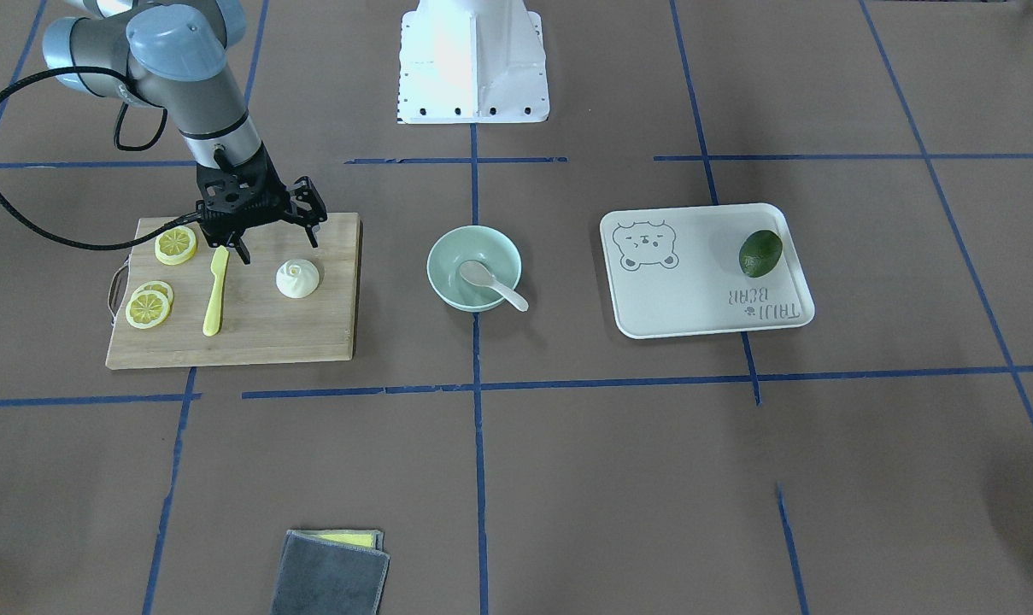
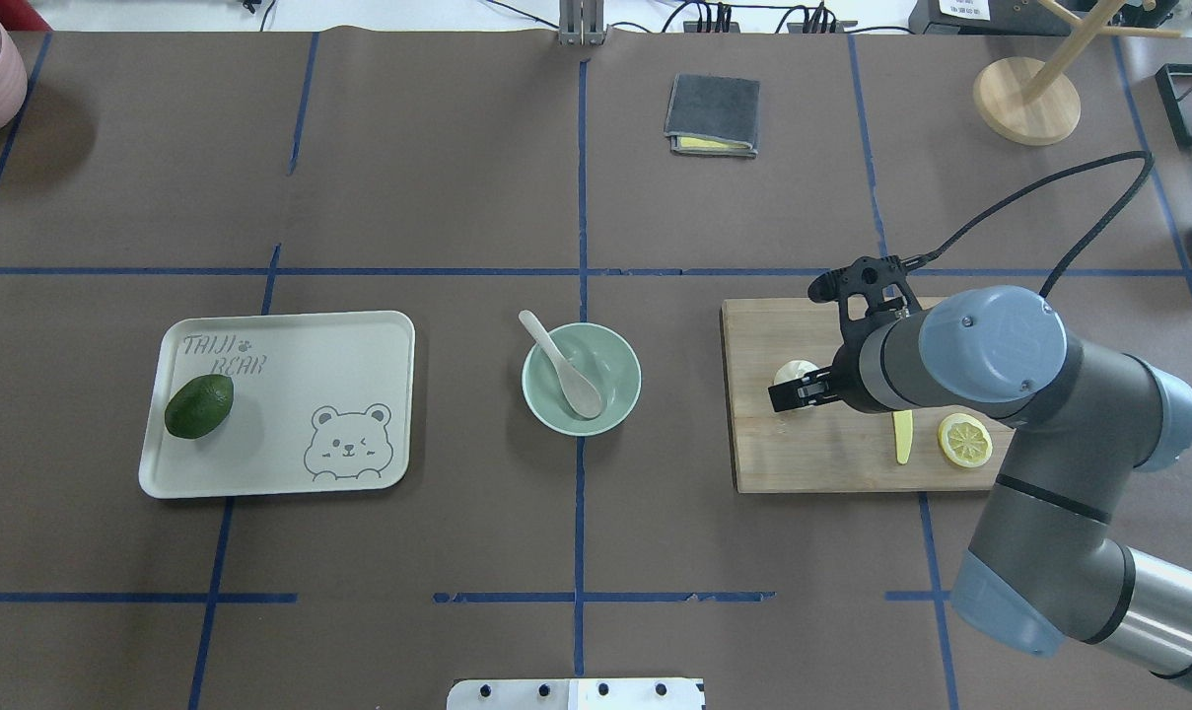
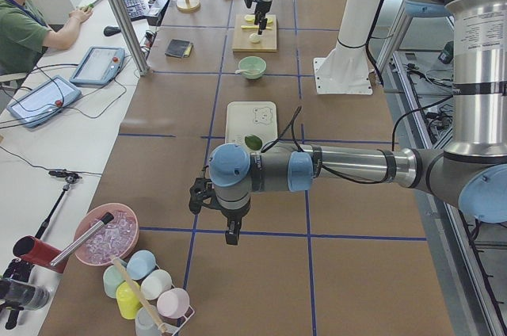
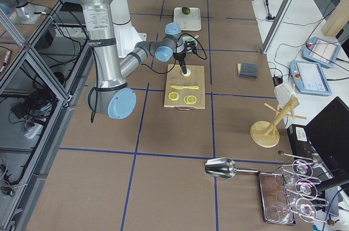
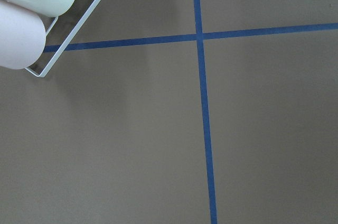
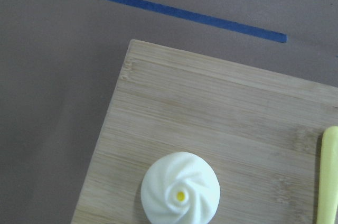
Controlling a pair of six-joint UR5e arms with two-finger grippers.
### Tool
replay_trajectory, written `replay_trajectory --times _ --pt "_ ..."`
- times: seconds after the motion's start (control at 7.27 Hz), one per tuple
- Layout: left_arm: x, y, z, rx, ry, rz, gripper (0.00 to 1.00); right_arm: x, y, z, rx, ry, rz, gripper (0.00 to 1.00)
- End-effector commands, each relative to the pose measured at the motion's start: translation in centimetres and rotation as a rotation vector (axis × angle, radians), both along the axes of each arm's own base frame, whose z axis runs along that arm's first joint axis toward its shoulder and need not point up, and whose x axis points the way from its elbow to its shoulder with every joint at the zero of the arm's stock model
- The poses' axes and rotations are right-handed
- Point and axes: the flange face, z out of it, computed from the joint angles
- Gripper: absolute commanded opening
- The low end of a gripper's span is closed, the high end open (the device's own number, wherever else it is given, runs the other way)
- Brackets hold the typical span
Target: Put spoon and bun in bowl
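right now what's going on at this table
The small off-white soup spoon already lies in the round pale mint-green bowl, its handle resting over the rim. The small white bun with a swirled top sits on the wooden cutting board, not gripped. The right gripper hangs open over the board, close to the bun. The left gripper is far off over bare table, and whether it is open cannot be told.

Bun white, swirled, yellow dot at centre. Bowl mint green; spoon off-white. Board pale wood grain. Knife yellow. My right gripper black. Table brown, blue tape lines.
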Motion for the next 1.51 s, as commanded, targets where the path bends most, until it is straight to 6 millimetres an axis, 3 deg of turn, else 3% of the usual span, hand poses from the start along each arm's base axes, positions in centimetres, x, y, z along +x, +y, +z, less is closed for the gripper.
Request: replay_trajectory --times 0.0,0.28,0.41,0.55,0.69,0.83,1.1,1.24,1.38 --pt "0.0 0.0 -0.4 0.010 0.001 0.001 1.00 -1.7 0.0 1.2 0.006 0.036 0.004 0.88" --pt "0.0 0.0 -0.5 0.013 0.001 0.001 1.00 -2.9 -0.8 0.5 0.010 0.032 0.007 0.67" --pt "0.0 0.0 -0.6 0.015 0.000 0.002 1.00 -2.8 -1.0 0.6 0.008 0.034 0.010 0.42" --pt "0.0 0.0 -0.5 0.014 0.002 0.002 1.00 -2.8 -1.0 0.7 0.008 0.036 0.010 0.09" --pt "0.0 -0.2 -0.7 0.019 0.002 0.002 1.00 -2.8 -1.0 0.5 0.010 0.032 0.010 0.00" --pt "0.0 -0.3 -0.8 0.020 0.002 0.002 1.00 -2.9 -1.0 -0.5 0.018 0.015 0.011 0.00" --pt "0.0 -0.5 -1.0 0.025 0.001 0.002 1.00 -5.5 -1.8 -8.0 -0.028 -0.075 0.080 0.00" --pt "0.0 -0.5 -1.1 0.026 0.001 0.002 1.00 -7.4 -1.9 -14.4 -0.074 -0.050 0.096 0.00" --pt "0.0 -0.5 -1.2 0.028 0.001 0.002 1.00 -8.9 -1.2 -18.6 -0.092 -0.047 0.128 0.00"
